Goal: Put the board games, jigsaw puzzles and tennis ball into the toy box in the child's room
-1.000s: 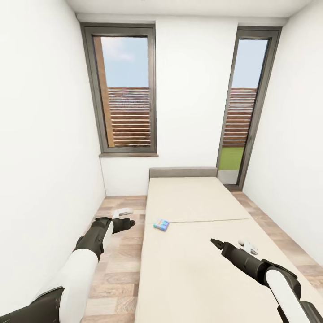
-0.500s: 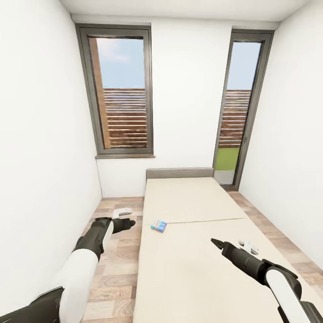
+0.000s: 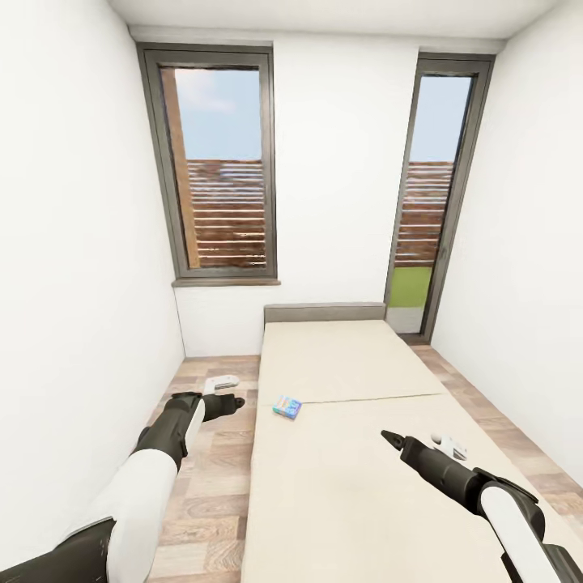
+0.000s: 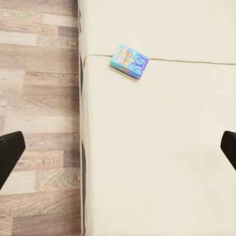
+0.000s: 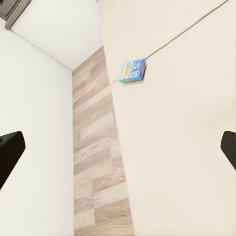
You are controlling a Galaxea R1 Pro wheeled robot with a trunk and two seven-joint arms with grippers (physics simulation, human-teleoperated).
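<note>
Head view, blue board game (image 3: 287,406) on bed (image 3: 348,453), windows behind, both end effectors wide

I see one small blue board game (image 3: 287,406) lying flat on the beige bed (image 3: 348,486), left of the frame's centre.

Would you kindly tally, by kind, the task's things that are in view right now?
Board games: 1, the small blue box lying on the mattress seam
Beds: 1, the beige bed
Total: 2
</note>
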